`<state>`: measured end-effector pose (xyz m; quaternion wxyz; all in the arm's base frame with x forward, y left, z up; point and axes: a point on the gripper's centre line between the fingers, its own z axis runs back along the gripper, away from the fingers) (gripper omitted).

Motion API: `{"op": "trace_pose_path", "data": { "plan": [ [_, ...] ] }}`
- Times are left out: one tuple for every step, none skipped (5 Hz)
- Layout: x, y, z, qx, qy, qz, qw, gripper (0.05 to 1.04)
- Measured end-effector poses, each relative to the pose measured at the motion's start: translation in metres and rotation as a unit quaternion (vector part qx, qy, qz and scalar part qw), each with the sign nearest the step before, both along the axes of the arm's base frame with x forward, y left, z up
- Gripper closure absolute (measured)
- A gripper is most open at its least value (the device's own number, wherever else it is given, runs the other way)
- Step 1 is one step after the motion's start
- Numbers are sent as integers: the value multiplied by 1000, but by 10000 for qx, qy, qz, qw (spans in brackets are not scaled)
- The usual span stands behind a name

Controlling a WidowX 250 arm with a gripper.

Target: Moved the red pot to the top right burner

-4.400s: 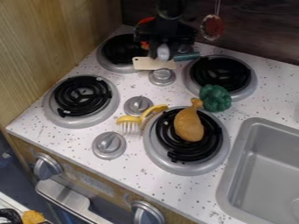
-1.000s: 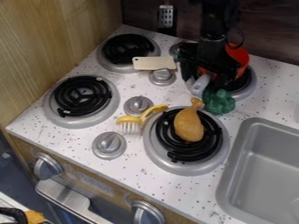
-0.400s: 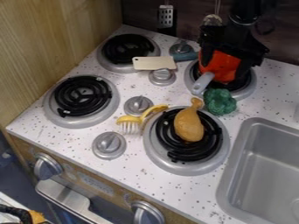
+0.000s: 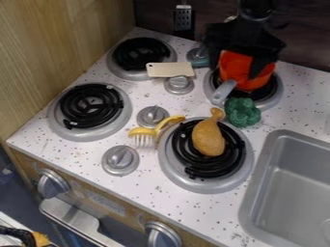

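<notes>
Snugly, broccoli [image 4: 243,112] beside handle [image 4: 224,91] of red pot [image 4: 235,65] (tight fit); drumstick [image 4: 208,137] on front burner [image 4: 166,163]; claw [image 4: 234,71] open.

Seen from where I stand, plastic-looking surfaces give the drumstick [image 4: 208,137] a smooth sheen and the broccoli [image 4: 243,113] a bumpy skin, while the red pot [image 4: 236,66] looks smooth, the burner rims [image 4: 57,124] dull metal, the sink [image 4: 296,178] matt, the side panel [image 4: 61,46] grained wood.
</notes>
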<state>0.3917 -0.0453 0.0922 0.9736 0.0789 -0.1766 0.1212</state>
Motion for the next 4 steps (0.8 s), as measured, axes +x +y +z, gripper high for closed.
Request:
{"op": "trace_pose_path", "data": {
  "plan": [
    [-12, 16, 7, -29, -135, 444, 9989, 84],
    [-19, 35, 5, 45, -177, 659, 9977, 84],
    [-13, 80, 0, 59, -446, 787, 9959, 84],
    [-4, 110, -4, -82, -657, 636, 9958, 84]
  ]
}}
